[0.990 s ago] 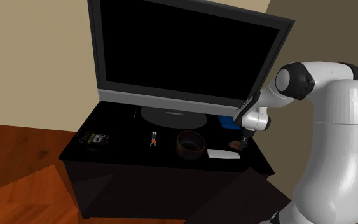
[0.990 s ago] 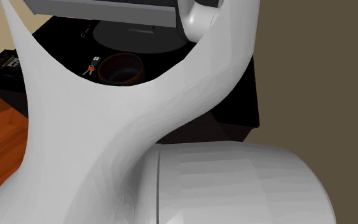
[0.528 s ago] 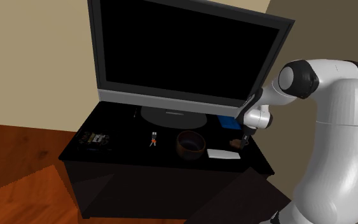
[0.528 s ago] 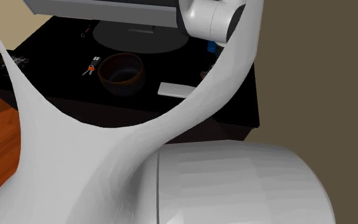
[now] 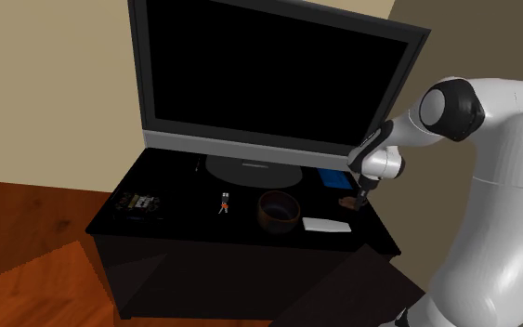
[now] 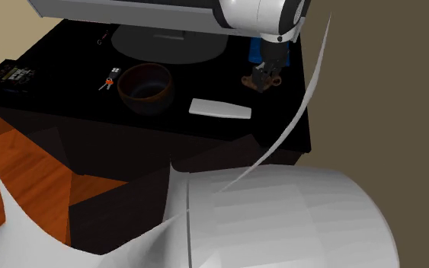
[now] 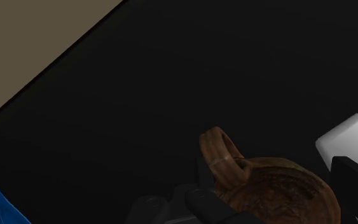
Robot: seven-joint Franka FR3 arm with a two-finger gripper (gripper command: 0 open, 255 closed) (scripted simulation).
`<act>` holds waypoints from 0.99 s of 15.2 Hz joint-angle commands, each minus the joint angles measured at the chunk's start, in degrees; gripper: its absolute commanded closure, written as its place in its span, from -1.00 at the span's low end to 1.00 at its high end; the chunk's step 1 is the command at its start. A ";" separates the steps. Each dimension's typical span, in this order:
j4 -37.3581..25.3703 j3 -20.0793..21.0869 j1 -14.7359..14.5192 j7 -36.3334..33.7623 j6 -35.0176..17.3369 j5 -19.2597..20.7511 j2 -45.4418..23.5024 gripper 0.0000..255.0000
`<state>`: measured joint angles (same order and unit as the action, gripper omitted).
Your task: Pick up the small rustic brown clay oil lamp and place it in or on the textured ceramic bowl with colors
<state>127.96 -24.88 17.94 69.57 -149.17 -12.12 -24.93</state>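
In the second exterior view, the brown bowl (image 6: 145, 84) sits left on the black desk (image 6: 75, 95), a flat white slab (image 6: 219, 108) lies next, and rightmost the claw (image 6: 268, 72) is clamped on the brown oil lamp (image 6: 255, 81), low over the desk, so the carry should run leftward past the slab.

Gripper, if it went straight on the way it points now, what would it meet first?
The brown lamp, clasped between the fingers of the gripper. Beyond it, probably the black cabinet top just below.
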 commanded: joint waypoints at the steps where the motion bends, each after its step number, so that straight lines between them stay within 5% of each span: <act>1: 0.29 -0.83 -0.69 -0.66 1.21 1.01 1.56 1.00; 15: 0.01 -5.02 -3.93 -4.90 10.15 7.90 11.09 1.00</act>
<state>127.98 -29.68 14.20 64.97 -139.60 -4.69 -14.48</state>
